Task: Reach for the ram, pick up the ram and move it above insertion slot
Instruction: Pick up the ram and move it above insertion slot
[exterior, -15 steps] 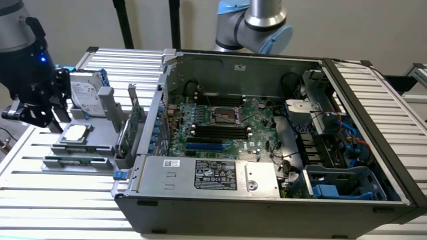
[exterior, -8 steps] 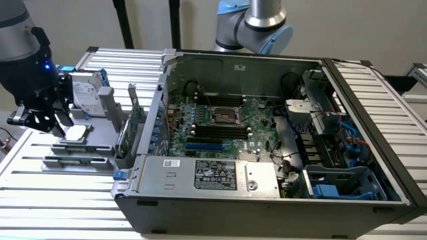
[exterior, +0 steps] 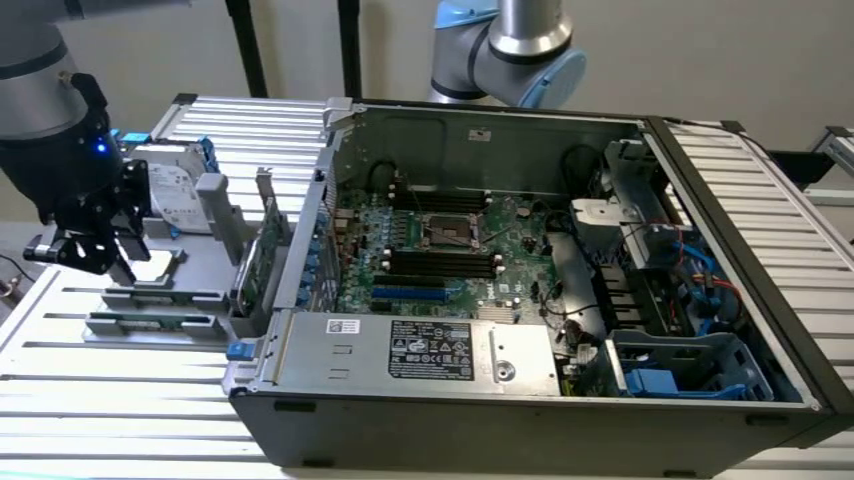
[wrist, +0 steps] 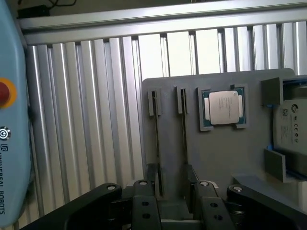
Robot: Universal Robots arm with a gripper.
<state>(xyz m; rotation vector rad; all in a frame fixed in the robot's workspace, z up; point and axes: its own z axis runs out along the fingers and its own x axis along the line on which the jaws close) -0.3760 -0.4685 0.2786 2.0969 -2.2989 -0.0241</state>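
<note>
Two ram sticks stand edge-on in narrow grooves of a grey fixture plate [wrist: 225, 158]: one ram [wrist: 157, 143] and a second [wrist: 183, 136] beside it. My gripper [wrist: 175, 194] hovers over their near ends, open, with the dark fingers [wrist: 144, 189] apart and nothing between them. In the exterior view the gripper [exterior: 107, 262] hangs just above the fixture at the far left, and a green ram [exterior: 147, 322] lies in its holder below. The black memory slots [exterior: 441, 262] sit on the motherboard inside the open computer case [exterior: 400, 400].
On the fixture sit a processor chip [wrist: 223, 108], a silver hard drive [exterior: 170, 190] and an upright green expansion card [exterior: 267, 240] next to the case wall. A second robot arm [exterior: 514, 50] stands behind the case. A ribbed metal table [exterior: 120, 400] lies underneath.
</note>
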